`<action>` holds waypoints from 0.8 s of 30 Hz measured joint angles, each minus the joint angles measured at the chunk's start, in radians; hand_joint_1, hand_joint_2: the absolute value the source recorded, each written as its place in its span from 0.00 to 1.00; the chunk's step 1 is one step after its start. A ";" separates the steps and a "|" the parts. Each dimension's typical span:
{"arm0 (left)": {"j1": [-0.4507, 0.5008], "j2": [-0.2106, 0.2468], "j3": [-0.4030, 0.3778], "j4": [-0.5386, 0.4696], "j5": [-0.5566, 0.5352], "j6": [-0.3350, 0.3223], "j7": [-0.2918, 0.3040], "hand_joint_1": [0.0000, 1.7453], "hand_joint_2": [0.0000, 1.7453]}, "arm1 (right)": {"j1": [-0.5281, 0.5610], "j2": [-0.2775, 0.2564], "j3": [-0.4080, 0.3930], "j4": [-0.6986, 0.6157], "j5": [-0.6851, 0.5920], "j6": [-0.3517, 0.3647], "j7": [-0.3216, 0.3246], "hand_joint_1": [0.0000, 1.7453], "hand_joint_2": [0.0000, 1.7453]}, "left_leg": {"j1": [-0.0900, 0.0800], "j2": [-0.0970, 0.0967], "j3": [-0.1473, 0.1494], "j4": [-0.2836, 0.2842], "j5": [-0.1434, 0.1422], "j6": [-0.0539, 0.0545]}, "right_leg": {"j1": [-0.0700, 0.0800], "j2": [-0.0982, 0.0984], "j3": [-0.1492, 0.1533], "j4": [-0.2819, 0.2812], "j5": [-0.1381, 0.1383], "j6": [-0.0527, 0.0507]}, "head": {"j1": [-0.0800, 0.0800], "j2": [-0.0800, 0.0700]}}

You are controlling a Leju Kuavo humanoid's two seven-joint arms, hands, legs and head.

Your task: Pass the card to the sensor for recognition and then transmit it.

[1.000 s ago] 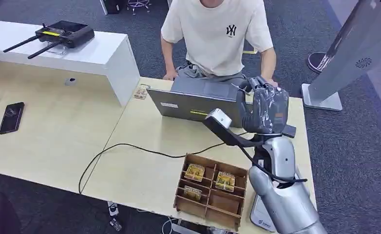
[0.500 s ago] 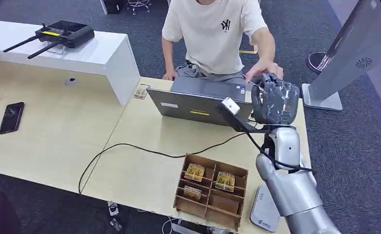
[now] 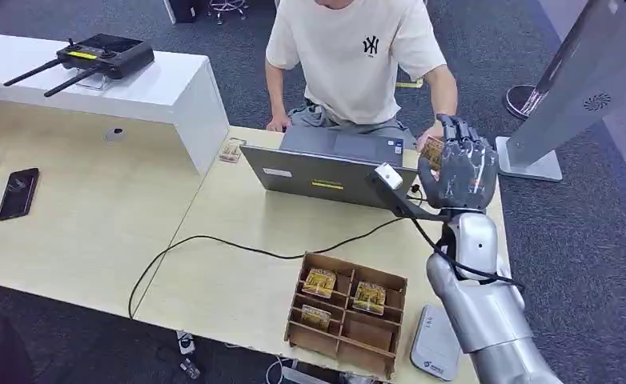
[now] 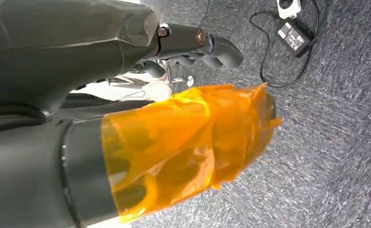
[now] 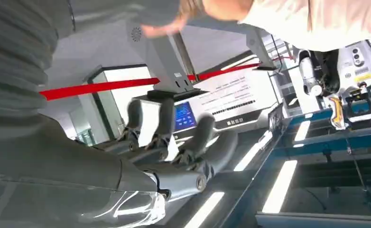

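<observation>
My right hand [image 3: 459, 166] is raised over the table's far right corner, beside the laptop, with its fingers [image 5: 193, 142] spread and pointing up. A small yellowish card [image 3: 431, 152] sits at the thumb side of that hand, and the person's hand [image 3: 428, 134] touches it from above. I cannot see my fingers around the card. The grey flat sensor pad [image 3: 434, 346] lies at the table's near right edge, to the left of my forearm. My left hand [image 4: 126, 95] hangs over the carpet and holds nothing; orange film wraps its thumb.
A wooden compartment box [image 3: 347, 314] with several cards stands by the sensor pad. The grey laptop [image 3: 326, 164] is in front of the seated person [image 3: 354, 56]. A black cable [image 3: 214, 240] crosses the table. A phone [image 3: 18, 192] lies far left, a kiosk stand [image 3: 570, 88] far right.
My right hand has moved further from me and to the right, and its fingers have spread from a closed grip. The person's hand has come down onto the card.
</observation>
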 joint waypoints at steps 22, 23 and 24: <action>0.053 -0.005 0.015 0.000 0.035 0.064 0.006 0.00 0.00 | 0.339 0.069 -0.030 -0.469 -0.505 0.008 -0.286 0.00 1.00 | 0.000 0.000 -0.002 -0.001 -0.001 0.000 | 0.000 0.000 -0.001 0.000 -0.001 -0.001 | 0.000 0.000; 0.058 -0.006 0.019 0.000 0.038 0.068 0.006 0.00 0.00 | 0.368 0.071 -0.029 -0.500 -0.531 0.013 -0.294 0.00 1.00 | 0.000 0.000 -0.002 -0.001 -0.001 0.000 | 0.000 -0.001 -0.001 0.000 -0.001 0.000 | 0.000 0.000; 0.064 -0.008 0.026 0.000 0.041 0.075 0.006 0.00 0.00 | 0.392 0.075 -0.028 -0.541 -0.589 0.029 -0.309 0.00 1.00 | 0.000 0.000 -0.002 -0.001 -0.001 0.000 | 0.000 0.000 -0.001 0.000 -0.001 0.000 | 0.000 0.000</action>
